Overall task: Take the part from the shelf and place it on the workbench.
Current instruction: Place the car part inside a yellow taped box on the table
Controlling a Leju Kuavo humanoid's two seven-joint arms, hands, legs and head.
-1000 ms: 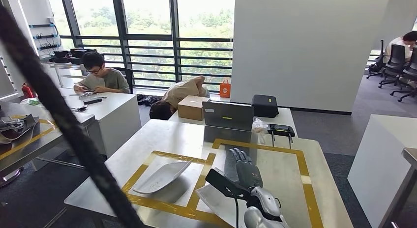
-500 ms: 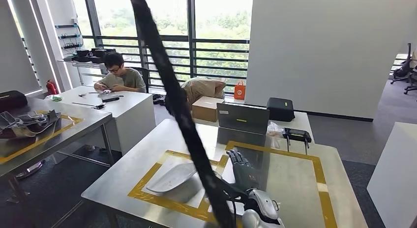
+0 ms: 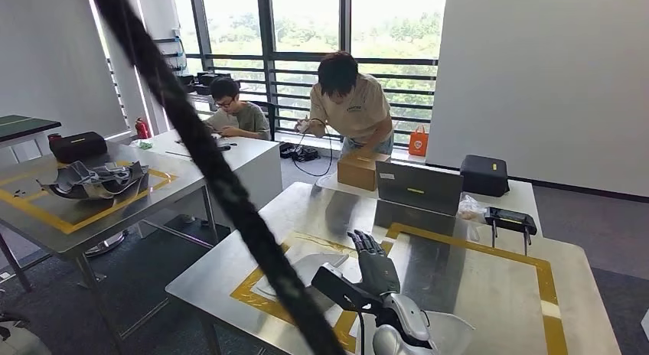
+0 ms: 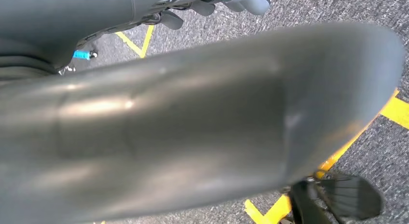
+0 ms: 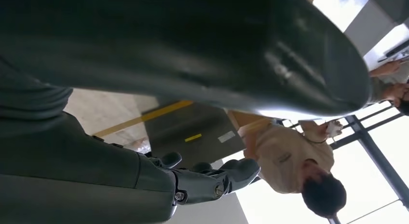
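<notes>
Here the right hand [image 3: 376, 265] is empty over the steel workbench [image 3: 490, 294], fingers stretched out, and a pale curved part lies by it. A second pale part [image 3: 306, 267] lies just left inside yellow tape. The left hand [image 4: 212, 2] grips a big grey part [image 4: 202, 127] above the floor. A black strap [image 3: 207, 164] crosses the head view. A laptop [image 3: 419, 187] stands behind.

brushed metal workbench [image 3: 490, 294], cardboard box [image 3: 358, 171]

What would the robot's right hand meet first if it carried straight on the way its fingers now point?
Probably the grey open laptop at the far end of the steel workbench: the right hand points up the table towards it, though depth is uncertain.
</notes>
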